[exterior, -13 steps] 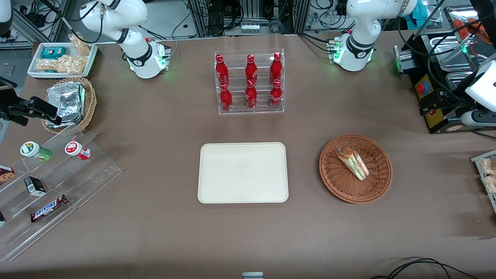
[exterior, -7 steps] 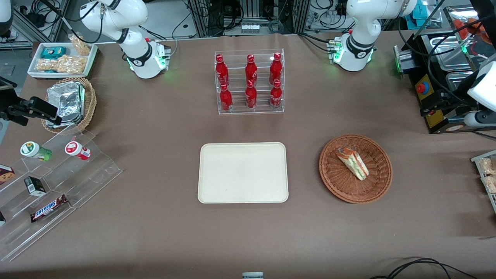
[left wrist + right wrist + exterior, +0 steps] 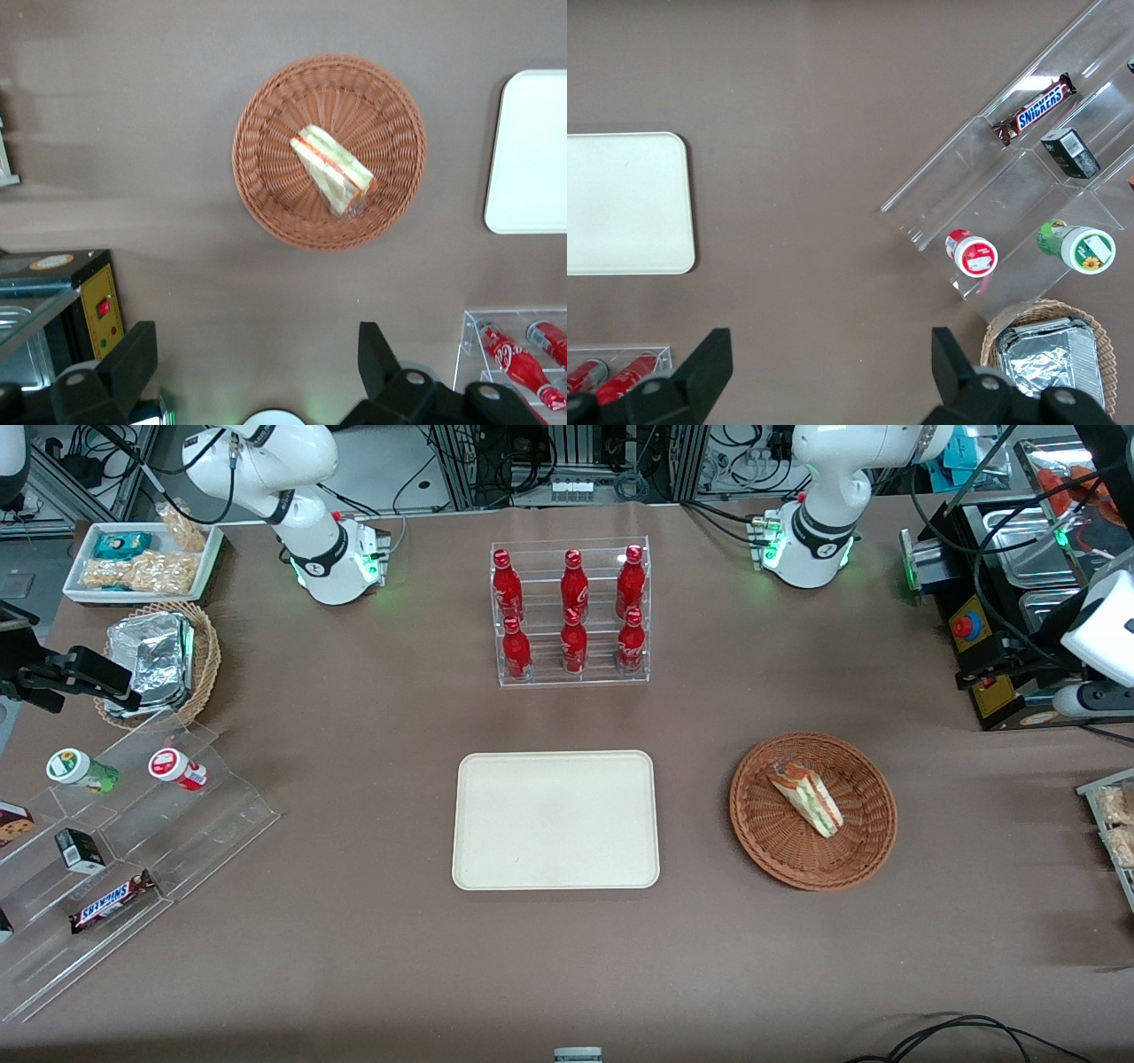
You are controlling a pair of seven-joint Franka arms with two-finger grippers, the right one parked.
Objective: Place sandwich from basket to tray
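The sandwich (image 3: 806, 797), a clear-wrapped wedge, lies in the reddish-brown wicker basket (image 3: 753, 815) toward the working arm's end of the table. The cream tray (image 3: 555, 819) lies bare beside the basket at the table's middle. My left gripper (image 3: 974, 669) hangs high above the table at the working arm's end, farther from the front camera than the basket. In the left wrist view it (image 3: 257, 341) is open and empty, its fingers (image 3: 133, 359) wide apart, with the sandwich (image 3: 335, 168), basket (image 3: 257, 177) and tray (image 3: 532, 150) far below it.
A clear rack of red bottles (image 3: 571, 611) stands farther from the camera than the tray. A black box with a yellow panel (image 3: 97, 301) sits near the working arm's base. A stepped acrylic shelf with snacks (image 3: 115, 824) lies toward the parked arm's end.
My left gripper has stayed almost still. The sandwich, basket and tray have not moved.
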